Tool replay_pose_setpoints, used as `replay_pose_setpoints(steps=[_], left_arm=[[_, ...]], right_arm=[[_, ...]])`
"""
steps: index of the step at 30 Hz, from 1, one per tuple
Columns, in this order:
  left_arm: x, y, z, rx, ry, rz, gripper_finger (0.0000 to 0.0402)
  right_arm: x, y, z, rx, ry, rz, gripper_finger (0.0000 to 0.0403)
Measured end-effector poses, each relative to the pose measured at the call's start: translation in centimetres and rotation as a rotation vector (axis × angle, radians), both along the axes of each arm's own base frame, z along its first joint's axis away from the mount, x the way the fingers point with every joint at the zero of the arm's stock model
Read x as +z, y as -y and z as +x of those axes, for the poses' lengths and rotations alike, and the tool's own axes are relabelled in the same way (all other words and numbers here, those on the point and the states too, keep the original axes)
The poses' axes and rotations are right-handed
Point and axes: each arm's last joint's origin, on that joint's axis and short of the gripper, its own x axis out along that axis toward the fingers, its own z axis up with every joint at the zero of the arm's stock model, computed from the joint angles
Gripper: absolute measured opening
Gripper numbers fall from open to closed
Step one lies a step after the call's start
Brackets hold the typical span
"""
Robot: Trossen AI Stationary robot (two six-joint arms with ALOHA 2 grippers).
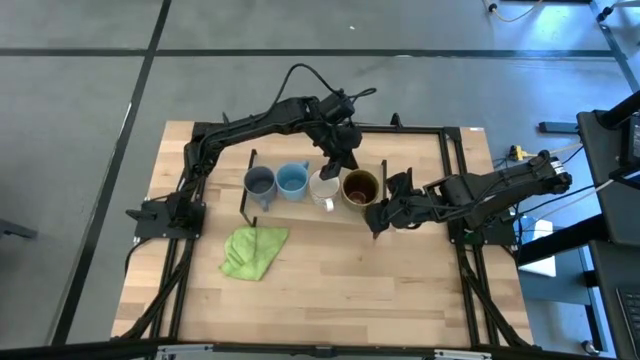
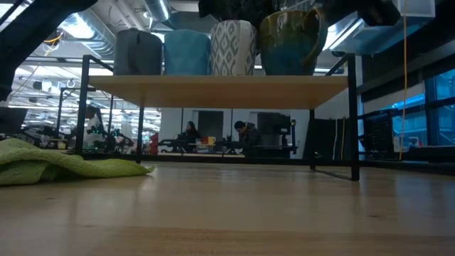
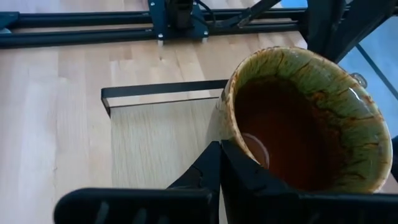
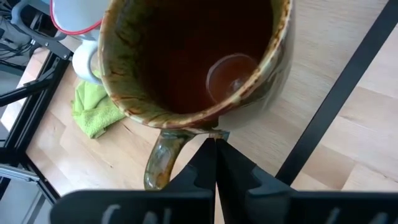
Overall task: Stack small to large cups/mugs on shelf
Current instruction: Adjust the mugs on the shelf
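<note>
Resting shut beside brown mug (image 1: pixel 360 187) on shelf (image 2: pixel 220 91), right tool (image 1: pixel 377 226), left tool (image 1: pixel 347 163) shut too.

You see four mugs (image 1: pixel 308 183) in a row on the shelf (image 2: pixel 220 91); the cloth (image 1: pixel 253 250) lies before the shelf's left end.
</note>
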Motion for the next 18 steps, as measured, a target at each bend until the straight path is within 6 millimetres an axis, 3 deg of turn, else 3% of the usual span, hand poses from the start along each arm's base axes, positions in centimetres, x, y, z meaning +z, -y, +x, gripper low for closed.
replay_pose_setpoints(steps=[18], left_arm=[[0.05, -0.02, 0.03, -0.003, 0.006, 0.007, 0.0000]], right_arm=[[0.09, -0.04, 0.13, -0.001, 0.017, 0.007, 0.0007]])
